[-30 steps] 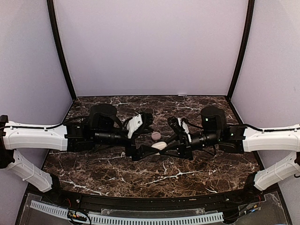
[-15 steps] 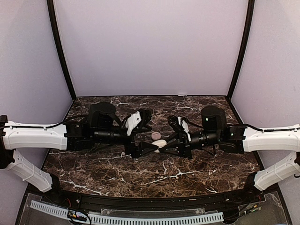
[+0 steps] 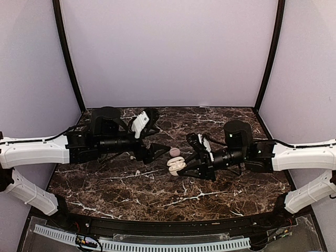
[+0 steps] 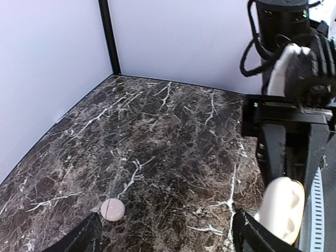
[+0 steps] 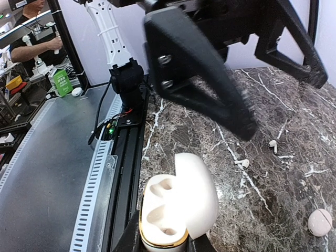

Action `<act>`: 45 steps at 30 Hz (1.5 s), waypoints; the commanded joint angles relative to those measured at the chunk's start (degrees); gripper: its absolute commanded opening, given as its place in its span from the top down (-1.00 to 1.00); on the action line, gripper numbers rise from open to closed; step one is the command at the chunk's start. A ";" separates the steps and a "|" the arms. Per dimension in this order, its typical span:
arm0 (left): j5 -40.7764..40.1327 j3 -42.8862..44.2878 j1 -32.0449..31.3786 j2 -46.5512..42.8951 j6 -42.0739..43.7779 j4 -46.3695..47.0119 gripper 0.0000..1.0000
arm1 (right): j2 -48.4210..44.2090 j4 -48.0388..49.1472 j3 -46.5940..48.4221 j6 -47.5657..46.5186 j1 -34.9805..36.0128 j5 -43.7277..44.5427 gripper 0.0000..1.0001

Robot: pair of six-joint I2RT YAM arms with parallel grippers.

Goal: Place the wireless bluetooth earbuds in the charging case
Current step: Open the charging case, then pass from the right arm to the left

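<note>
Listing from left across the table (image 4: 157,121), dark veined marble. Item one: left tool (image 4: 167,220), fingers spread wide with nothing between them, hanging high over the table. Item two: wireless bluetooth earbuds (image 5: 242,163), two, tiny, white and short-stemmed, lying loose on the table, near each other but apart, below the left tool in the right wrist view (in the overhead view they are too small to separate from the marble veins). Item three: small pink round case (image 4: 112,209), apparently closed, resting on the table between the two tools, not held. Item four: charging case (image 5: 173,207), white, lid hinged open, two empty wells showing. Item five: right tool (image 5: 165,241), clamped on the lower body of the charging case. Handling note, judged: earbuds are very light, rigid, glossy and likely slippery, apt to skid or flick away under a pinch. The best hold is probably across the bulbous head with a light squeeze, leaving the stem free to lead into the well.
</note>
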 commanded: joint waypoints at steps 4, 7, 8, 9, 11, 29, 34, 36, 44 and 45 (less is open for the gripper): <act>0.17 0.44 0.74 -3.54 0.29 0.06 -0.70 | -0.85 1.37 0.28 -0.71 0.88 -1.19 1.00; 6.33 -1.42 0.68 -5.96 1.24 0.93 -0.71 | -1.05 0.82 0.40 -1.05 0.91 -0.03 1.00; 7.80 -1.74 0.70 -6.25 1.22 0.99 -0.71 | -1.04 0.86 0.37 -1.14 0.91 0.23 1.00; 10.61 -1.94 0.65 -6.55 1.32 0.26 -0.71 | -1.10 0.90 0.41 -1.16 0.92 0.46 1.00; 13.86 -1.44 0.07 -6.20 1.74 -1.86 -0.65 | -1.02 0.54 0.73 -1.37 0.92 0.50 1.00; 14.45 3.74 -2.36 1.46 1.30 -7.07 0.03 | -0.99 -0.09 1.74 -1.60 1.55 -0.16 1.00; 14.21 4.73 -2.42 2.67 1.34 -8.10 0.11 | -0.53 -0.34 2.21 -0.88 1.69 0.36 1.00; 13.65 5.02 -2.54 3.15 1.42 -8.38 0.15 | -0.56 -0.33 2.36 -0.75 1.71 0.49 1.00; 14.34 5.57 -2.93 3.91 1.38 -7.95 0.37 | -0.08 -0.60 2.85 -0.90 1.67 0.39 1.00; 14.42 5.80 -3.07 4.16 1.43 -8.08 0.41 | -0.02 -0.64 2.83 -0.91 1.71 0.41 1.00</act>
